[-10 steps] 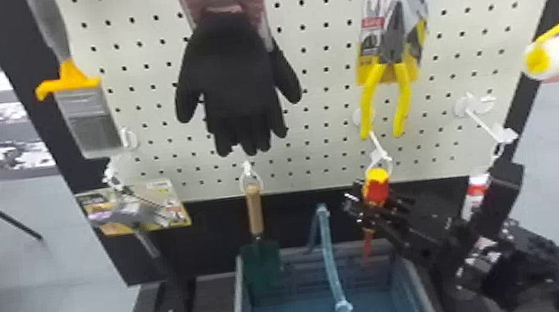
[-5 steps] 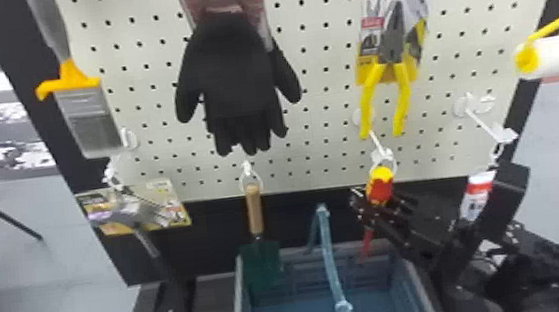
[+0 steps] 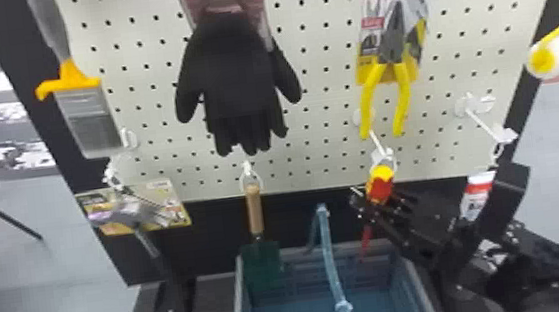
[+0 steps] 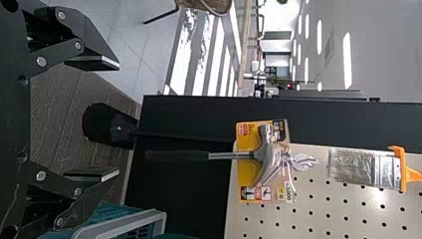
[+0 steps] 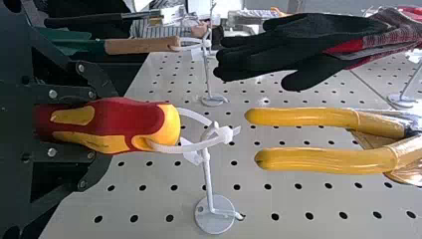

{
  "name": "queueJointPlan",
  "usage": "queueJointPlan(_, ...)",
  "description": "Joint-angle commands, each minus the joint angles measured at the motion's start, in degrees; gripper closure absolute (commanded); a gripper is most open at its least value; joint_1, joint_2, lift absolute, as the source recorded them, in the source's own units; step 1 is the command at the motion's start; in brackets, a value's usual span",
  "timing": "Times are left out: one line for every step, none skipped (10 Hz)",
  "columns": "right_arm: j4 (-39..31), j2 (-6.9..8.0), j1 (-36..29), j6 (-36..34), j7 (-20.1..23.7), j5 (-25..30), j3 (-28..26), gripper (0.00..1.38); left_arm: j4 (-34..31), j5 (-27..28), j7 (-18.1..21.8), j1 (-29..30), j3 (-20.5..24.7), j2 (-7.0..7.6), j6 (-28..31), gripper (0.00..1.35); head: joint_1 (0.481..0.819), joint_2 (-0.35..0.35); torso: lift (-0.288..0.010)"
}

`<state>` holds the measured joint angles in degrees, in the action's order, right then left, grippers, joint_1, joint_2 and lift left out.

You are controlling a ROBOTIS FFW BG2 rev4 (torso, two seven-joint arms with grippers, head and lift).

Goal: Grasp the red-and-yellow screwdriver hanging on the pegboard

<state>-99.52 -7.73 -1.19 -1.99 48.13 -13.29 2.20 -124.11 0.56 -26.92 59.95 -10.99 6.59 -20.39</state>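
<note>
The red-and-yellow screwdriver (image 3: 380, 188) hangs from a hook (image 5: 208, 181) near the lower edge of the pegboard (image 3: 326, 89), towards its lower right corner, its white loop (image 5: 174, 149) letting the handle drop upright just below the board. The right gripper (image 5: 113, 125) has come together on that handle, one finger to each side, seemingly from the side so that the loop is left free to be slid off the hook next. The left gripper (image 4: 118, 119), with no part in this grasp, stands wide apart and empty near the hanging hammer (image 4: 266, 152).
</note>
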Motion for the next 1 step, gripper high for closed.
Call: queueJointPlan(-0.3,0.0,-0.2,0.2,-0.3,0.0,0.0,1.27,0.0,0.0,0.0,0.0,0.0,0.0,-0.1,0.51,0.549,0.0,-0.1)
